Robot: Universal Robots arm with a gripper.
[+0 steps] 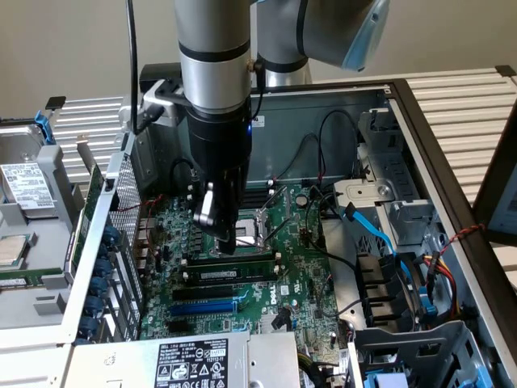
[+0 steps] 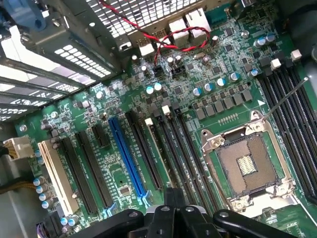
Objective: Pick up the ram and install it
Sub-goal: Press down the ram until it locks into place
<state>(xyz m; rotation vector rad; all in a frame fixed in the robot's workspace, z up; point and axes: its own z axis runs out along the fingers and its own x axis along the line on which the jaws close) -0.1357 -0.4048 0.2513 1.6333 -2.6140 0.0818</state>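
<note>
Tool (image 1: pixel 227 239) closed, tip hovering clear of ram (image 1: pixel 234 260) seated in slot; motherboard (image 1: pixel 303 283) beneath.

A white slatted table (image 1: pixel 460 101) carried an open computer case (image 1: pixel 420 121), lying on its side. On the exterior view's left, a grey parts tray lay on the table just beside the case.
</note>
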